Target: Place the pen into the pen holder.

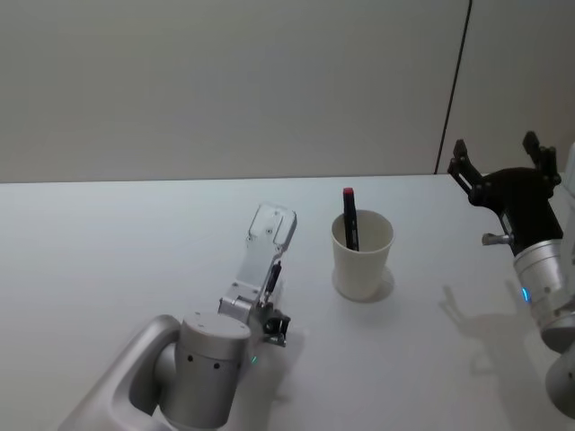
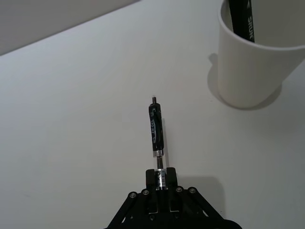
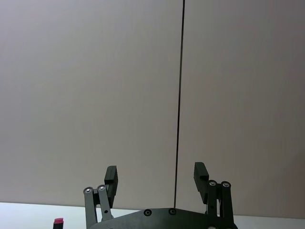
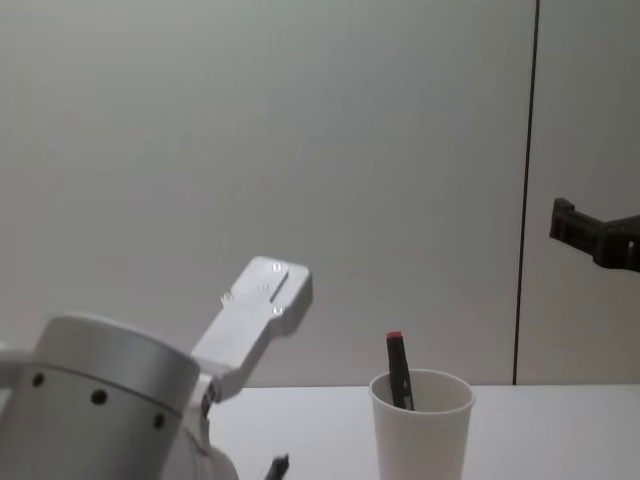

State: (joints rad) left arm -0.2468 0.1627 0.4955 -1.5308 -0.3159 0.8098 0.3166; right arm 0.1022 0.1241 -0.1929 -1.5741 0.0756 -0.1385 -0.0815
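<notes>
My left gripper point(image 2: 161, 177) is shut on the middle of a black pen point(image 2: 156, 130), which sticks out past the fingertips low over the white table. In the head view the pen point(image 1: 274, 275) and left gripper point(image 1: 274, 321) are left of and nearer than the pen holder point(image 1: 363, 256), a white paper cup point(image 2: 257, 71) standing upright. A black marker with a red cap point(image 1: 349, 218) leans inside the cup point(image 4: 420, 430). My right gripper point(image 1: 496, 149) hangs open and empty in the air, right of the cup, its fingers point(image 3: 111, 172) spread wide.
The white table point(image 1: 108, 260) runs back to a plain wall with a dark vertical seam point(image 1: 456, 85). Bare tabletop lies between the pen and the cup and all around them.
</notes>
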